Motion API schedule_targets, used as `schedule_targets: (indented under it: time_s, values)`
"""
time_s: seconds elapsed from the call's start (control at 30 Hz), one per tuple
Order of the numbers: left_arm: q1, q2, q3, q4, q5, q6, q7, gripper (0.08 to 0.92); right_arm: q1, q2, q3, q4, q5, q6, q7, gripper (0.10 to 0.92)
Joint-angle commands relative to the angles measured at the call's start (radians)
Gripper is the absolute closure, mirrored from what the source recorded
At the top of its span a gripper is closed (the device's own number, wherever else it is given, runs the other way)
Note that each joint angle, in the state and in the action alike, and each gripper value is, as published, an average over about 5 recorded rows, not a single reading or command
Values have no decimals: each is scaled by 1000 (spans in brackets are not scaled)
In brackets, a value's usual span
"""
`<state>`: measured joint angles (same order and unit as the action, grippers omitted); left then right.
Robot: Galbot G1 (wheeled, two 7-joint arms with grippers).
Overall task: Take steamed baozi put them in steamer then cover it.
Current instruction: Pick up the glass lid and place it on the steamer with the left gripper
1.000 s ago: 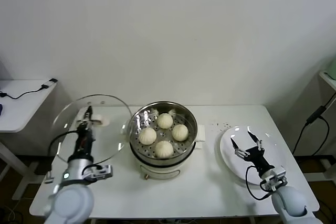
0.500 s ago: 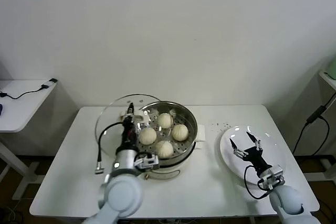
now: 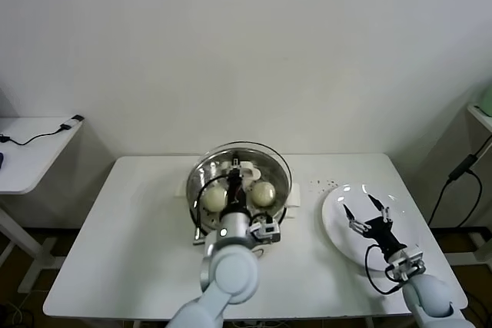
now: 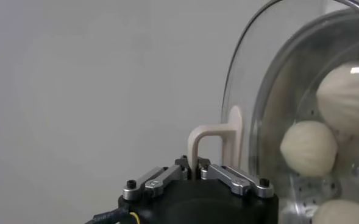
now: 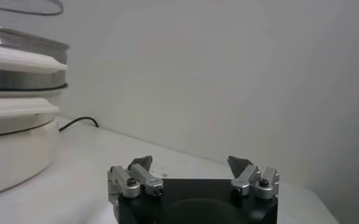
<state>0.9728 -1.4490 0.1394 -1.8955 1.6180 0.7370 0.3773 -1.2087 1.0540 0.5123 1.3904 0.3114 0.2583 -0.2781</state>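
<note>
The steamer (image 3: pixel 283 190) stands mid-table, a shiny pot on a white base, also in the right wrist view (image 5: pixel 19 67). Steamed baozi (image 3: pixel 213 199) lie on its tray and show through the glass in the left wrist view (image 4: pixel 309 148). My left gripper (image 3: pixel 237 170) is shut on the white bar handle (image 4: pixel 211 135) of the cover (image 3: pixel 260 151). It holds the glass lid over the pot, and the lid's rim (image 5: pixel 27 7) hangs slightly above the pot's rim. My right gripper (image 3: pixel 365 207) stands open and empty above the white plate (image 3: pixel 338 230).
The plate lies at the table's right side, about midway between front and back. A black cable (image 5: pixel 78 122) trails behind the steamer's base. A second small white table (image 3: pixel 31 147) stands off to the left. A wall rises just behind the work table.
My left gripper has carried the cover from the table's left side to the right, to a spot over the steamer. The right gripper has hardly moved.
</note>
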Motion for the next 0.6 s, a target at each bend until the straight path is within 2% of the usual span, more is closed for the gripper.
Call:
schedule_targets:
  time_s: [0.03, 0.6]
  values:
    - [-31, -74, 19, 139, 31, 48, -7, 850, -5, -1, 16, 0, 1, 3, -4, 203]
    - [-21, -62, -39, 165, 17, 48, -48, 850, -14, 6, 23, 0, -1, 13, -22, 203]
